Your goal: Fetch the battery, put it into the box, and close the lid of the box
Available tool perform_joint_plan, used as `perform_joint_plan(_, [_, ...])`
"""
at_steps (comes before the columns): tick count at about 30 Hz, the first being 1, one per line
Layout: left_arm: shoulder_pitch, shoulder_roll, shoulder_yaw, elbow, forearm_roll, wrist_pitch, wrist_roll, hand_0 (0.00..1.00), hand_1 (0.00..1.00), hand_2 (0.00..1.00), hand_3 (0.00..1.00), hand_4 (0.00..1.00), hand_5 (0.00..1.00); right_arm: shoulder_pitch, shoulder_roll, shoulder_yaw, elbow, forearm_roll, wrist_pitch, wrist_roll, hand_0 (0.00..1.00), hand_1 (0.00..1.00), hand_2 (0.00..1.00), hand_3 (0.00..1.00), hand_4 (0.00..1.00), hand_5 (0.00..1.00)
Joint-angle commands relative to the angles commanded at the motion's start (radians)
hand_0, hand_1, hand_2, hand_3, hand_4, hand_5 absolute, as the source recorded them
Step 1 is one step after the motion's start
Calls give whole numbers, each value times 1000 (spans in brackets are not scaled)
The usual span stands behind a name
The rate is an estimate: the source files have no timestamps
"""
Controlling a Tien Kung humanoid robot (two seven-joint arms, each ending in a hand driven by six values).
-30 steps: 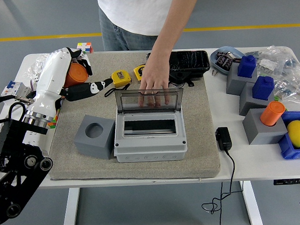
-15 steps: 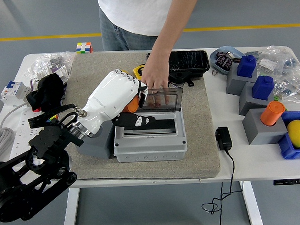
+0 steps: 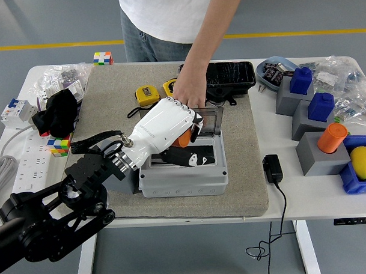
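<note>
— Orange plastic, smooth and round: that is the battery [image 3: 184,139], gripped in the fingers of the left hand [image 3: 171,132], with only a sliver of it showing under the glossy white shell of the hand.

— Where does it sit against the box [image 3: 183,167]?

— Directly over the opening. The box is grey moulded plastic, a squat rectangle with rounded corners, on a coarse beige mat [image 3: 109,97]. The battery hangs above the dark slot, towards its 12 o'clock edge, so I judge the drop lies straight down from the fingers.

— Its long axis?

— Too much is hidden to say for sure.

— And the lid [image 3: 209,121]?

— Clear tinted plastic, hinged along the far side, standing up. A person's hand [image 3: 189,88] at 12 o'clock of the box rests on its top edge and holds it up.

— The right arm?

— Out of view, so the left is the only robot hand near the box.

— Anything close by?

— A grey block [image 3: 129,178] just at 9 o'clock of the box, mostly behind the wrist, and two yellow tape measures [image 3: 146,94] at 11 o'clock on the mat.
</note>
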Motion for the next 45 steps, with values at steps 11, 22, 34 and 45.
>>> perform_joint_plan(11, [-2,-64,9,103,-38,17,-19,34,2,2,2,998,643,1,-4,-17,0,4,-2,-4,856,849,803,826,998,998])
perform_joint_plan(22, [0,-83,52,130,-67,21,-25,34,2,2,2,998,654,1,-5,-22,0,5,-3,-6,853,849,803,826,998,998])
perform_joint_plan(34, [-33,-101,91,164,-87,32,-28,34,2,2,2,998,668,4,-5,-20,0,5,-4,-8,852,849,803,826,998,996])
perform_joint_plan(45, [-38,-136,50,257,-114,72,-66,39,2,2,2,998,706,4,-4,-20,0,6,-4,-8,852,847,802,825,998,994])
